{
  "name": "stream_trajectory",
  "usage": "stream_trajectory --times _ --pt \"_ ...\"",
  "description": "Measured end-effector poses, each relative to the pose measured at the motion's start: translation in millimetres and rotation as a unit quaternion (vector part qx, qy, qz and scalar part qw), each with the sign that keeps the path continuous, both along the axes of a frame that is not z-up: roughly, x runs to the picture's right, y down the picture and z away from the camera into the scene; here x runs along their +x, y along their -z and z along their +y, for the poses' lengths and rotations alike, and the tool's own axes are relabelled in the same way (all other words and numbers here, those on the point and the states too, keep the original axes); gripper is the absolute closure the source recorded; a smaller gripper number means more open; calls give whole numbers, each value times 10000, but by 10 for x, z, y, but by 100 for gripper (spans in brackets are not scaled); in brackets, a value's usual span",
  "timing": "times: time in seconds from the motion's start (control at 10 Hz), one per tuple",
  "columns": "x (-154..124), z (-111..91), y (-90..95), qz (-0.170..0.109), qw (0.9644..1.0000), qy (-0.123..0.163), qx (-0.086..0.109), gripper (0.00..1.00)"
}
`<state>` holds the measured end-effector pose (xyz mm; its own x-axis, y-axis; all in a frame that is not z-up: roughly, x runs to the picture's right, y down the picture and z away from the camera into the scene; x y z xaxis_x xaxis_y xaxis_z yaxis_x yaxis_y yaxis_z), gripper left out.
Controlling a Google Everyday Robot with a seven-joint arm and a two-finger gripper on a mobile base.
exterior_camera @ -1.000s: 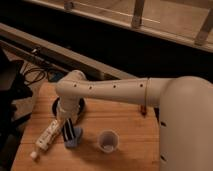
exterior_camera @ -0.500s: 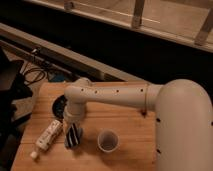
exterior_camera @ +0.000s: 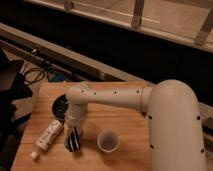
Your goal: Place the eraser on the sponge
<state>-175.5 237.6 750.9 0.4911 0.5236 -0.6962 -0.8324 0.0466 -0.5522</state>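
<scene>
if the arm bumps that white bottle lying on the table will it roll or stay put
The white bottle lies on its side on the table and looks tube-shaped, so a sideways nudge would probably roll it. It seems small and plastic, so likely light. The gripper is down close beside it, between it and the cup, so a bump looks possible.

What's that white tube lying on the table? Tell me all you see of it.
The white bottle is tube-shaped, plastic-looking, with faint dark markings and a small cap at its lower end. It lies flat and slanted on the wooden table, near its left edge, just left of the gripper; whether they touch is unclear.
</scene>
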Motion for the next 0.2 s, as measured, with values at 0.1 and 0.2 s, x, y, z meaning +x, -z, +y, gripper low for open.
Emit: stream_trajectory --times 0.1,0.2 --pt "-1 -11 12 27 10000 36 29 20" --pt "17 -52 38 61 9999 39 95 20"
